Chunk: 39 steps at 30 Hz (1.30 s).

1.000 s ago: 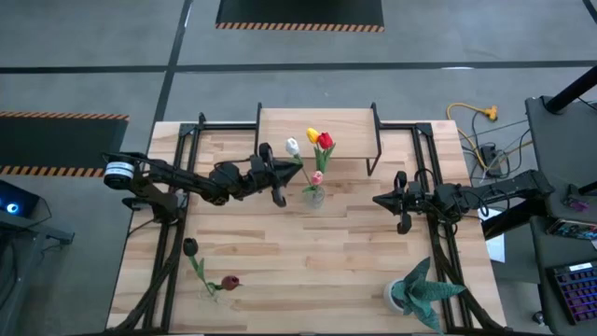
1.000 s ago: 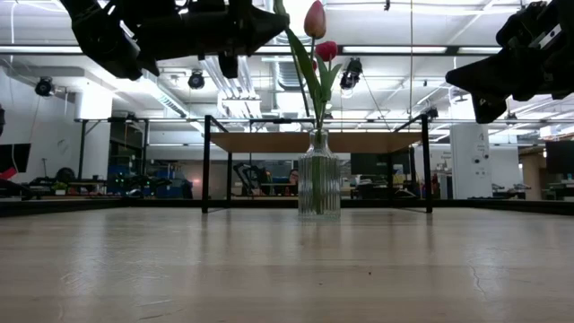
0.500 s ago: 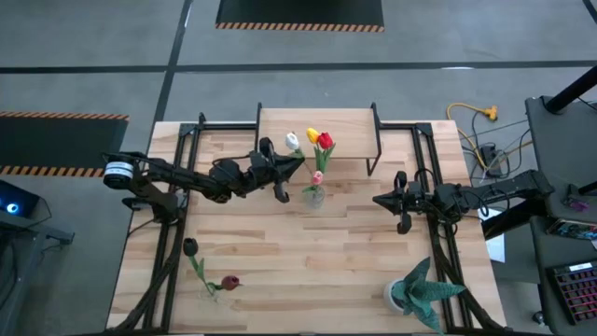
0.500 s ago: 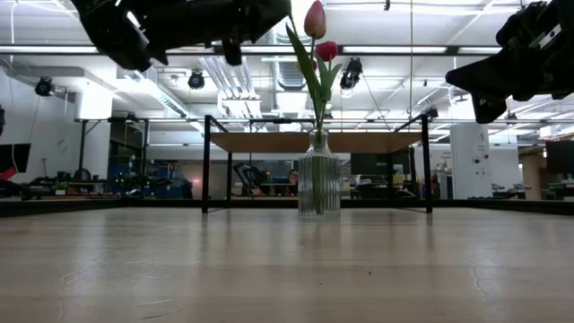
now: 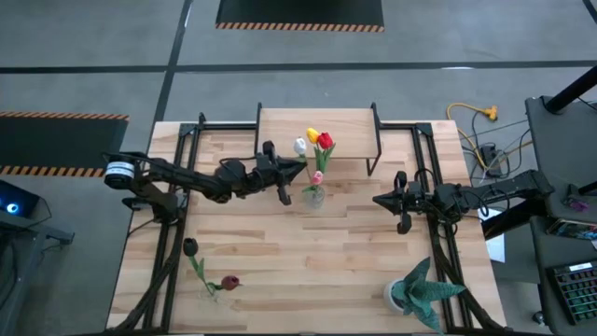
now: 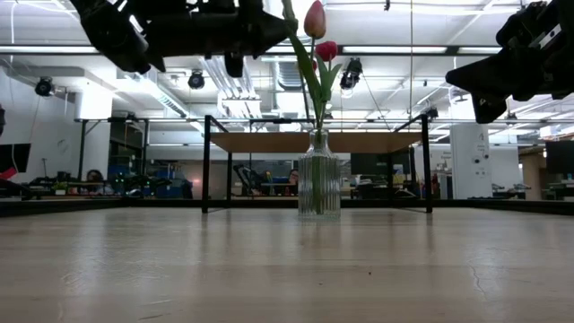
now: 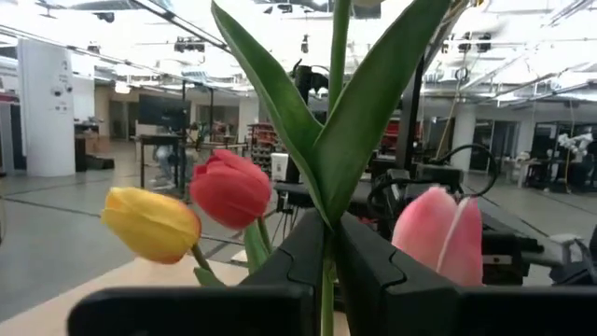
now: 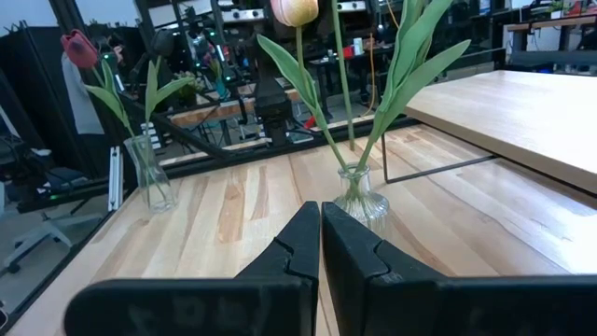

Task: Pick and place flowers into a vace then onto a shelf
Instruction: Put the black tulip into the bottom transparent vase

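A wooden counter (image 5: 280, 243) seen from above. The left pincer (image 5: 286, 172) grips the green stem of a white tulip (image 5: 300, 146), held high beside a clear ribbed vase (image 6: 318, 186) at the counter's middle. Yellow, red and pink flowers (image 5: 319, 142) already stand in the vase. This looks like the step of adding a stem; next the stem end must be lowered into the narrow vase neck. The shelf (image 5: 317, 121) stands just behind the vase (its black legs are close). The right pincer (image 5: 399, 214) waits clenched, well apart, with open counter between.
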Tool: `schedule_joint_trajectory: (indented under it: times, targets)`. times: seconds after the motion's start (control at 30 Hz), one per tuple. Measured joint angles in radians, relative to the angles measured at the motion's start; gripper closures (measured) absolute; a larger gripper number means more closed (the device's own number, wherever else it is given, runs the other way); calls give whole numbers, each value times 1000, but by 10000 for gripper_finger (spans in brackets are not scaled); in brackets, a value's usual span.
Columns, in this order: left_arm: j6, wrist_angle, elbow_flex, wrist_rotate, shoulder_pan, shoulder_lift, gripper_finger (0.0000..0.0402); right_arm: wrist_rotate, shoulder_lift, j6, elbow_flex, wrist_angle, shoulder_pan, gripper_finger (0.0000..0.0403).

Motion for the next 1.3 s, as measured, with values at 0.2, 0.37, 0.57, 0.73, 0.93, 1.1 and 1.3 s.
schedule_joint_trajectory:
  times: [0.2,0.37,0.57,0.73,0.93,1.1,1.3]
  targets:
    - [-24,13,-13,2,4,15,396,0,0,0,0,0,0,394]
    - [-44,28,-5,2,5,29,396,0,1,0,0,0,0,394]
    - [-44,31,-4,3,5,29,396,0,0,7,0,0,0,394]
    - [-60,38,-4,3,5,71,396,0,0,7,0,0,0,394]
    - [-100,46,-4,6,5,123,396,0,0,17,0,0,0,394]
    - [-99,46,-4,7,5,151,396,0,0,23,0,0,0,394]
    - [-89,20,-6,7,7,177,396,0,0,26,0,0,0,394]
